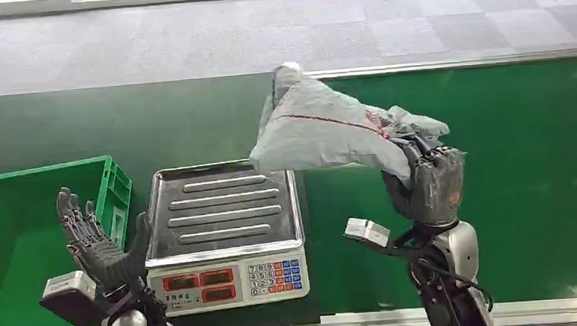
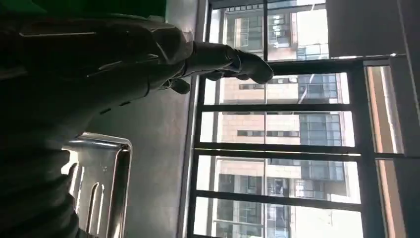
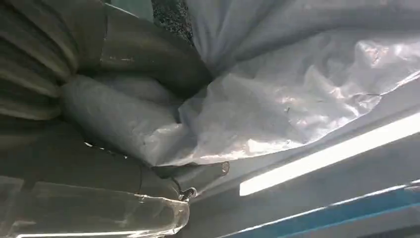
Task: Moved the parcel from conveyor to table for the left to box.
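Starting nearest us at the lower left of the head view, we see our left hand (image 1: 97, 243) raised with its dark fingers spread apart and nothing in them, just beside the steel-topped weighing scale with its ribbed tray and keypad (image 1: 225, 223); further left sits the green plastic crate (image 1: 18, 247). At the lower right our right hand (image 1: 427, 185) has its fingers clamped on one bunched end of the grey plastic-wrapped parcel (image 1: 321, 127), which hangs in the air across the middle of the frame, its free end reaching over the back right corner of the scale tray, with the green conveyor belt (image 1: 528, 163) behind and below it. Up close in the right wrist view the parcel's film (image 3: 277, 99) is crumpled and glossy, gathered into folds where the fingers pinch it. We judge it light and soft, sagging from a single hold, and slippery, so a grasp round the bulkier middle would be safer than the loose wrapper. Beyond the belt lies the grey tiled floor (image 1: 262, 36).
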{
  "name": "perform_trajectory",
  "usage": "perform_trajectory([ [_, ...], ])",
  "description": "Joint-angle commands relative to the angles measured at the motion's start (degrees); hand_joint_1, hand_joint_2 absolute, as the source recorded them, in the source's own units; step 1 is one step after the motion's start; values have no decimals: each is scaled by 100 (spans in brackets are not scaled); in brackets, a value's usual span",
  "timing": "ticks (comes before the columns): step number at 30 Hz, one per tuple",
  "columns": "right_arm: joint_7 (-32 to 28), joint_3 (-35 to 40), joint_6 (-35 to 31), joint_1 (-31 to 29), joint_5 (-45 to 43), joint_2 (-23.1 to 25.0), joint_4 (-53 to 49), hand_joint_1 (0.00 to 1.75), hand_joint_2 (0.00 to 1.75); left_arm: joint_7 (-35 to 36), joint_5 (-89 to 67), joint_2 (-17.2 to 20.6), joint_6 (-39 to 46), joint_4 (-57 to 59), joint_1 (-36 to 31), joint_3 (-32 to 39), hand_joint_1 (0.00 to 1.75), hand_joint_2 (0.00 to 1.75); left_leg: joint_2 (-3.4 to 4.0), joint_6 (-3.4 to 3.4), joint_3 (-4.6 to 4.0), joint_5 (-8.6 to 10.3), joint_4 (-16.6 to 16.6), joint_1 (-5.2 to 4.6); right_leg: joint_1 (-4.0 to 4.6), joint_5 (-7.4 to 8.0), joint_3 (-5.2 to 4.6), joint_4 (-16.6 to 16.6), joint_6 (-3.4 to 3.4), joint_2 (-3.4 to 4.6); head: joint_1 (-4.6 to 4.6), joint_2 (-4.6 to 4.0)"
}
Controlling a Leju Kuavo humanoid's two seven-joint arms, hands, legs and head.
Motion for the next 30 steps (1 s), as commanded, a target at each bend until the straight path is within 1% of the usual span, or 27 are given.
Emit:
perform_trajectory([
  [1, -45, 2636, 465, -1832, 480, 268, 3083, 175, 175, -22, 79, -42, -47, 150, -251, 147, 0, 175, 24, 2, 11, -3, -4, -1, 0, 6, 3, -3, 0, 27, 0, 0],
  [2, -78, 2785, 558, -1943, 484, 354, 3352, 175, 175, -22, 90, -47, -71, 180, -278, 155, 0, 175, 42, 3, 20, -3, -9, 0, 0, 12, 7, -9, -1, 48, 0, 0],
  [4, -194, 3072, 692, -2078, 395, 525, 3812, 175, 175, -22, 114, -59, -89, 247, -359, 157, 0, 175, 21, 2, 9, -2, -3, -1, -1, 5, 2, -1, 0, 25, 2, 0],
  [6, -322, 3368, 993, -2096, 303, 671, 4190, 175, 175, -22, 110, -89, -67, 335, -453, 148, 0, 175, 21, 2, 10, 0, -7, -1, -1, 7, 3, -4, -1, 26, 0, 0],
  [7, -305, 3561, 1366, -2125, 281, 747, 4454, 175, 175, -22, 98, -76, -28, 399, -496, 116, 0, 175, 18, 3, 14, 3, -13, 0, 0, 10, 8, -11, -1, 26, 0, 0],
  [8, -249, 3616, 1522, -2125, 287, 778, 4568, 175, 175, -22, 96, -73, -12, 432, -517, 100, 0, 175, 10, 2, 10, 1, -8, 1, 1, 6, 7, -7, -1, 16, 0, 0],
  [10, 36, 3833, 2076, -2150, 328, 859, 5030, 175, 175, -22, 123, -65, 22, 457, -514, 82, 0, 175, -1, 3, 14, 5, -14, -1, -1, 6, 11, -12, -1, 10, 0, 0],
  [12, 141, 3849, 2192, -2158, 271, 861, 5186, 175, 175, -22, 139, -63, 25, 467, -514, 75, 0, 175, -2, 2, 10, 1, -8, -2, -2, 2, 9, -7, 0, 8, 0, 0],
  [16, 157, 3832, 2022, -2179, 186, 822, 5300, 175, 175, -22, 144, -62, 39, 463, -493, 69, 0, 175, -10, 4, 10, 7, -12, -2, -2, 4, 9, -11, 0, -4, 0, 0],
  [19, 340, 3764, 1668, -2222, 66, 828, 5248, 175, 175, -22, 123, -67, 52, 443, -452, 57, 0, 175, -8, 4, 14, 9, -13, -1, -1, 6, 13, -14, 0, -3, 2, 0],
  [20, 476, 3645, 1310, -2216, -24, 816, 5147, 175, 175, -22, 125, -73, 62, 430, -435, 67, 0, 175, -5, 3, 16, 5, -8, -3, -3, 2, 11, -6, 0, -3, 0, 0],
  [22, 503, 3572, 1259, -2251, -101, 800, 5028, 175, 175, -22, 126, -75, 58, 404, -414, 82, 0, 175, -7, 4, 15, 9, -9, -2, -2, 6, 11, -8, 0, -2, 0, 0],
  [23, 558, 3410, 973, -2238, -232, 763, 4863, 175, 175, -22, 137, -84, 58, 378, -405, 104, 0, 175, -3, 4, 13, 6, -3, -3, -3, 4, 9, -2, 1, 1, 2, 0],
  [24, 558, 3404, 1013, -2279, -237, 756, 4848, 175, 175, -22, 139, -81, 54, 379, -407, 106, 0, 175, 0, 3, 12, 4, -1, -3, -4, 2, 7, 0, 1, 3, 0, 0],
  [25, 515, 3268, 954, -2234, -390, 699, 4633, 33, 175, -22, 139, -83, 52, 388, -416, 114, 0, 175, -5, 6, 9, 9, -5, -3, -3, 7, 7, -6, 2, 2, 0, 0],
  [26, 466, 3164, 775, -2201, -489, 651, 4475, 10, 175, -22, 149, -86, 41, 417, -440, 114, 0, 175, -2, 6, 9, 6, 0, -3, -3, 5, 7, -1, 2, 3, 0, 0],
  [27, 438, 3122, 749, -2186, -544, 641, 4423, 10, 175, -22, 145, -87, 37, 431, -449, 112, 0, 175, -5, 6, 9, 7, -1, -5, -5, 3, 7, 0, 2, 0, 0, 0],
  [28, 353, 3023, 757, -2158, -691, 616, 4308, 0, 175, -22, 135, -90, 27, 475, -483, 107, 0, 175, -5, 6, 8, 6, 1, -3, -3, 2, 8, 0, 1, 0, 2, 0],
  [30, -1, 2796, 772, -1967, -1113, 495, 3903, 0, 175, -22, 113, -111, 8, 576, -557, 97, 0, 175, -9, 6, 9, 7, -1, -4, -4, 2, 9, -2, 2, -3, 2, 0],
])
